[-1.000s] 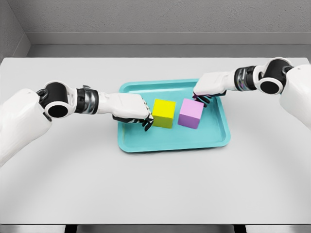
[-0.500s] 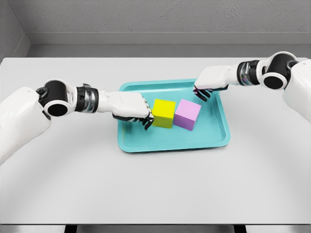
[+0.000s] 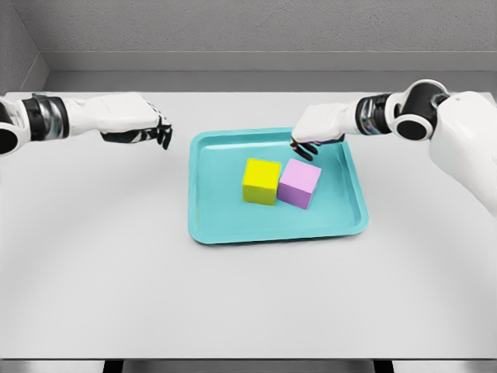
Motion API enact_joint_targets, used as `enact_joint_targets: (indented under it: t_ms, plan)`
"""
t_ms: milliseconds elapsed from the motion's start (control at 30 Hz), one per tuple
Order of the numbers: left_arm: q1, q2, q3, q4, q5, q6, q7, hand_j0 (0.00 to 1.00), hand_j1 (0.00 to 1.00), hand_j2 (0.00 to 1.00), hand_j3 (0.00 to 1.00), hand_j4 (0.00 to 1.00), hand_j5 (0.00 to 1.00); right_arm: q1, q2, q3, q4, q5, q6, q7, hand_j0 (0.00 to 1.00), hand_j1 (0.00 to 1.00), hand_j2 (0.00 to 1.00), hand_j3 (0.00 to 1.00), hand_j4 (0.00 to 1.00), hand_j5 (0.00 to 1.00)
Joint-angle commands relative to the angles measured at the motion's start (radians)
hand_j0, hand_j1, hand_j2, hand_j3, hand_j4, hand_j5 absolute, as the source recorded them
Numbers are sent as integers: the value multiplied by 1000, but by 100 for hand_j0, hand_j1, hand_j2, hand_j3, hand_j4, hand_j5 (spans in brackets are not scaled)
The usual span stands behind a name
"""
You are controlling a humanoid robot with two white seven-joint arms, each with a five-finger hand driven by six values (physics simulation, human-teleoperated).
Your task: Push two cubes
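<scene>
A yellow cube (image 3: 261,180) and a pink cube (image 3: 300,183) stand side by side, touching, in the middle of a teal tray (image 3: 225,225). My right hand (image 3: 304,146) hovers over the tray's far edge, just behind the pink cube, fingers curled down and holding nothing. Off to the left of the tray, over the table, my left hand (image 3: 159,130) is well away from the cubes, its fingers curled and empty.
The tray lies on a wide grey table (image 3: 116,272). A grey wall runs along the table's far side.
My left hand has drawn back from the yellow cube, up and to the left, off the tray. The right hand has shifted left behind the pink cube, which now touches the yellow one.
</scene>
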Motion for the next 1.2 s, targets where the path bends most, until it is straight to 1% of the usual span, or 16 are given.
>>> enact_joint_targets:
  t_ms: [0,100,167,633,667,700,800,833,867,900,933,967,1000,1067,1100,1167]
  plan:
    - [2,5,37,57,14,2,0,42,42,42,42,42,42,0,8,24,-3,-6,2,0,21,21,21,21,21,21]
    - [2,3,85,137,21,2,0,42,42,42,42,42,42,0,8,30,-9,-11,2,0,21,21,21,21,21,21]
    - [3,5,85,137,33,2,0,42,42,42,42,42,42,0,8,30,-11,-12,2,0,21,21,21,21,21,21]
    - [5,3,85,135,33,2,0,42,42,42,42,42,42,-2,2,26,-61,-18,2,0,21,21,21,21,21,21]
    - [5,3,85,134,33,2,0,42,42,42,42,42,42,-3,-3,15,-58,-18,2,0,22,22,22,22,22,22]
    - [5,3,85,134,33,2,0,42,42,42,42,42,42,-5,-5,-22,-49,-22,2,0,23,23,23,23,23,23]
    - [5,3,85,135,33,2,0,42,42,42,42,42,42,-12,-14,-180,17,-20,2,0,25,25,25,25,25,25]
    - [5,5,85,135,33,2,0,43,43,43,43,43,43,-15,-58,-246,20,-23,2,0,36,36,36,36,36,36]
    - [5,3,85,138,36,2,0,47,47,47,47,47,47,-5,-104,-319,20,-32,2,0,60,60,60,60,60,60]
    - [5,3,85,155,57,2,0,59,59,59,59,59,59,5,-156,-388,40,-67,2,0,100,100,100,100,100,100]
    - [3,-3,85,221,93,2,0,85,85,85,85,85,85,31,-198,-416,110,-164,2,0,100,100,100,100,100,100]
    - [5,-11,85,318,137,2,0,100,100,100,100,100,100,55,-202,-408,173,-192,2,0,100,100,100,100,100,100]
    - [5,-12,85,381,200,2,0,100,100,100,100,100,100,66,-201,-399,203,-193,2,0,100,100,100,100,100,100]
    - [5,-12,85,382,214,2,0,100,100,100,100,100,100,81,-201,-386,233,-203,2,0,100,100,100,100,100,100]
    - [6,-12,85,382,214,2,0,100,100,100,100,100,100,80,-201,-366,233,-207,2,0,100,100,100,100,100,100]
    - [6,-14,85,382,214,2,0,100,100,100,100,100,100,75,-198,-353,233,-209,2,0,100,100,100,100,100,100]
